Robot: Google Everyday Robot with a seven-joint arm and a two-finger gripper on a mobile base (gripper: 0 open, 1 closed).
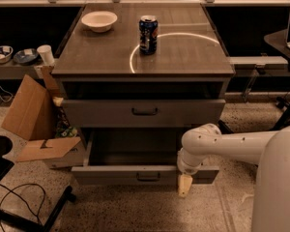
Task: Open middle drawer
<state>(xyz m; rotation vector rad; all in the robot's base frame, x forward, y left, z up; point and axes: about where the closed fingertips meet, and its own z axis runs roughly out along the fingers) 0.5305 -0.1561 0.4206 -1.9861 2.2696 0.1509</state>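
Observation:
The middle drawer [144, 112] is the grey flat front with a small dark centre handle, below a dark shadowed slot under the cabinet top. It looks closed or nearly so. Under it the taller bottom drawer [116, 175] is pulled out, its plain grey inside showing. My gripper [184, 185] hangs from the white arm [222, 146], which reaches in from the right. It points down in front of the right part of the bottom drawer's front, well below and right of the middle drawer's handle. It holds nothing that I can see.
A blue soda can [148, 35] and a white bowl [99, 21] stand on the cabinet top [183, 57]. An open cardboard box [34, 115] sits on the floor at the left. A chair base and cable [24, 202] lie at the front left. A desk leg [287, 112] is at the right.

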